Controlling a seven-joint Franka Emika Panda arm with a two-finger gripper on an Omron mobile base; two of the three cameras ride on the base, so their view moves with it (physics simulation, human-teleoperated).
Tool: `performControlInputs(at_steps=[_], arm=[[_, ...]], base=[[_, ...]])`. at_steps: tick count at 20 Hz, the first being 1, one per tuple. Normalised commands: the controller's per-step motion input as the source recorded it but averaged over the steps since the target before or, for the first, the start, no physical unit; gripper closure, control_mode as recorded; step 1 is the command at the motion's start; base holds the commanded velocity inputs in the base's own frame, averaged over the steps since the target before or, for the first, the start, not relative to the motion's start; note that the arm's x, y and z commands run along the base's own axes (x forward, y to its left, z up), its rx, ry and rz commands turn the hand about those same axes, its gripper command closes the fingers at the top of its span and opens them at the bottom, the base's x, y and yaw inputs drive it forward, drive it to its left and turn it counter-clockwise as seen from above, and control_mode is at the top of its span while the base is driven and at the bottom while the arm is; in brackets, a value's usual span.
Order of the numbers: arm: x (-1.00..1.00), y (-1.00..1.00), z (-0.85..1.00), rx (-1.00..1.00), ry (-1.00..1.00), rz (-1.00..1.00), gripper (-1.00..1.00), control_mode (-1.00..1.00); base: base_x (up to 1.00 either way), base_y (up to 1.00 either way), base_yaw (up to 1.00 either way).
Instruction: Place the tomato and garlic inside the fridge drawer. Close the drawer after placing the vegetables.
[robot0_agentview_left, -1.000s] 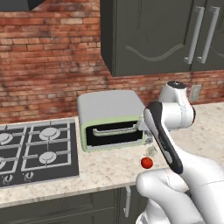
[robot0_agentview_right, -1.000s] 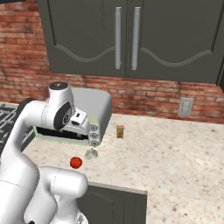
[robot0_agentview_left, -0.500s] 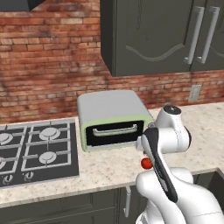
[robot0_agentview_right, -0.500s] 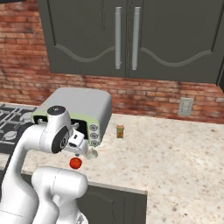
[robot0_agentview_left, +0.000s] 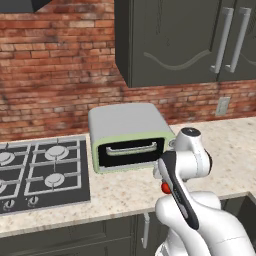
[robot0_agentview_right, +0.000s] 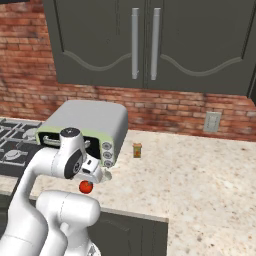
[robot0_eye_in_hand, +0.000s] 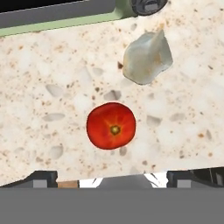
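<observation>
Fingertips (robot0_eye_in_hand: 41, 177) stand wide apart at the hand view's bottom corners, gripping nothing, with the gripper (robot0_eye_in_hand: 113, 178) above the tomato (robot0_eye_in_hand: 111, 125). That tomato lies on the speckled counter (robot0_eye_in_hand: 39, 100), the garlic (robot0_eye_in_hand: 146, 58) near it, just before the toaster oven (robot0_agentview_right: 95, 122).

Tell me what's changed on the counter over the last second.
The arm has folded lower over the counter's front edge, bringing the gripper down above the tomato; nothing is grasped yet. The tomato, the garlic, the toaster oven and the small carton stayed where they were.
</observation>
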Motion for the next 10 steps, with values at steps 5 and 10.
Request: performControlInputs(at_steps=[5,10], arm=[[0.05,0.01,-0.53,0.00,0.00,0.00,-1.00,-1.00],[0.00,0.00,-0.62,0.00,0.00,0.00,-1.00,-1.00]], base=[[0.00,0.00,0.00],[0.00,0.00,0.00]])
